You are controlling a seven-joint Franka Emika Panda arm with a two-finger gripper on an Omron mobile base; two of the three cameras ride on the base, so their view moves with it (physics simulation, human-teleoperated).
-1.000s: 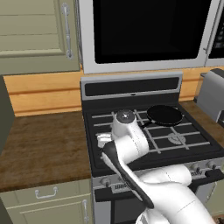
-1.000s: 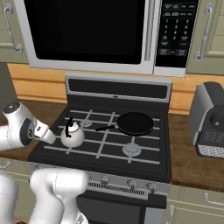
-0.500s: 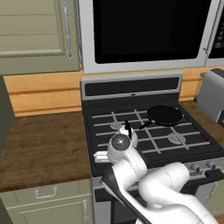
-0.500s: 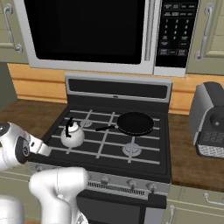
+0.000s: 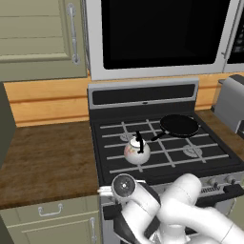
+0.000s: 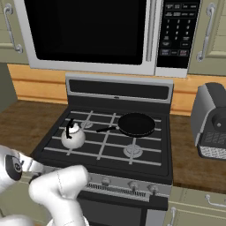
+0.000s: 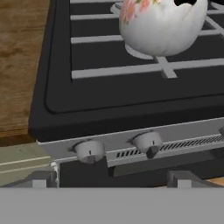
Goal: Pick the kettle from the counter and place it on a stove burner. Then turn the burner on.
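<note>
On the front-left stove burner (image 5: 127, 138), the kettle (image 5: 137, 151) is sitting while the open, empty hand (image 7: 112, 178) is nearing two knobs (image 7: 89, 151); choosing wrongly risks lighting another burner.

Kitchen corner in pale olive green and warm wood.
A built-in microwave (image 6: 92, 33) with a dark door fills twelve o'clock, its keypad (image 6: 172, 37) at one o'clock. Green upper cabinets (image 5: 40, 38) with metal handles flank it. A wood-plank backsplash (image 5: 45, 102) runs beneath, and a silver coffee machine (image 6: 211, 121) stands at three o'clock.
</note>
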